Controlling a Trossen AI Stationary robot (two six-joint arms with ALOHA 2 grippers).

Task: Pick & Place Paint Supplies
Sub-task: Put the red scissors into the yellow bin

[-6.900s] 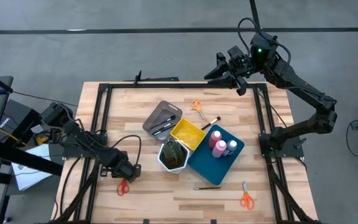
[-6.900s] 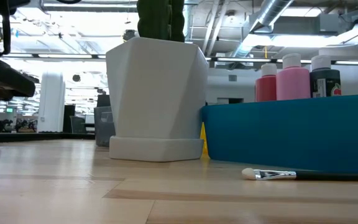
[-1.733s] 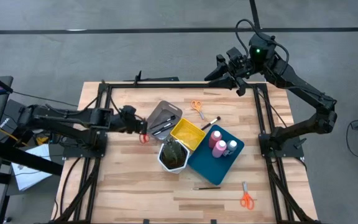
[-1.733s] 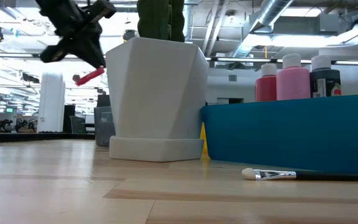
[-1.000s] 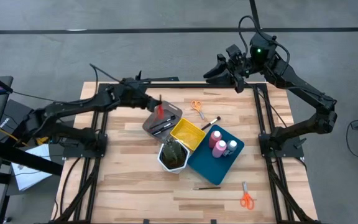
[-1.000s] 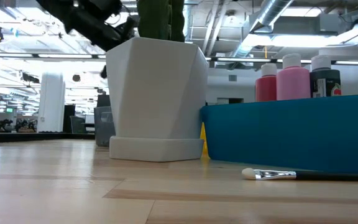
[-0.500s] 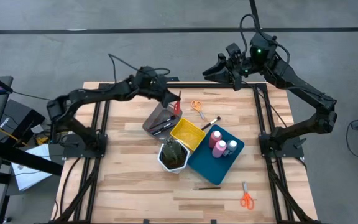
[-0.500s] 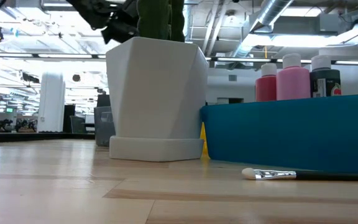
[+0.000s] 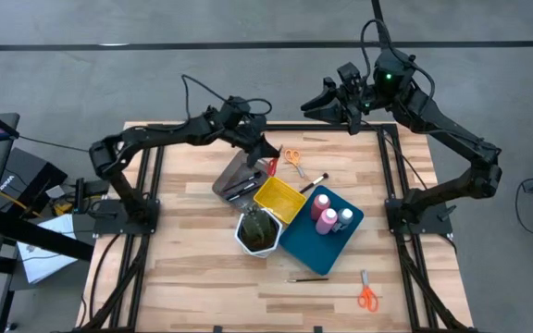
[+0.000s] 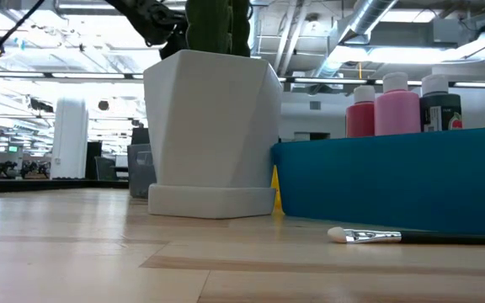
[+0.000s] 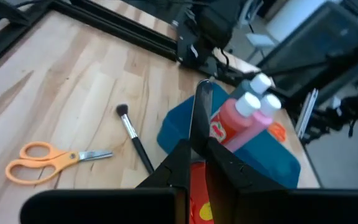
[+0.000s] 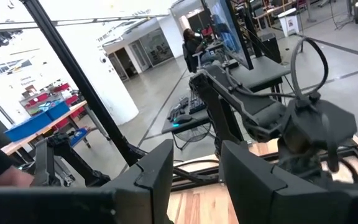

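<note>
My left gripper (image 9: 265,154) is shut on the red-handled scissors (image 9: 271,167), above the gap between the grey tray (image 9: 232,174) and the yellow tray (image 9: 278,199). My right gripper (image 9: 315,104) waits open, high over the table's far edge. Two pink bottles (image 9: 325,211) and a white-capped dark bottle (image 9: 345,217) stand in the blue tray (image 9: 305,242). Dark-tipped brushes lie in the grey tray, one brush (image 9: 313,183) beside the yellow tray, another (image 9: 305,278) near the front. Orange scissors (image 9: 293,160) lie flat beyond the trays, a second pair (image 9: 367,295) at the near right. My left gripper pinches the scissors between its two fingers (image 11: 180,163), about where the red handle (image 11: 197,186) meets the blades. The closed blades (image 11: 201,112) stick out forward past the fingertips. The scissors are lifted clear of the table.
A white hexagonal pot (image 9: 258,231) with a cactus stands against the yellow and blue trays. In the low view it (image 10: 213,126) fills the middle, with the blue tray (image 10: 394,181) and a brush (image 10: 377,236) to its right. Black frame rails (image 9: 155,166) border the table.
My left gripper has closed on the red-handled scissors and lifted them from the table's near left to the gap beside the yellow tray, staying shut on them. The right arm has barely shifted.
</note>
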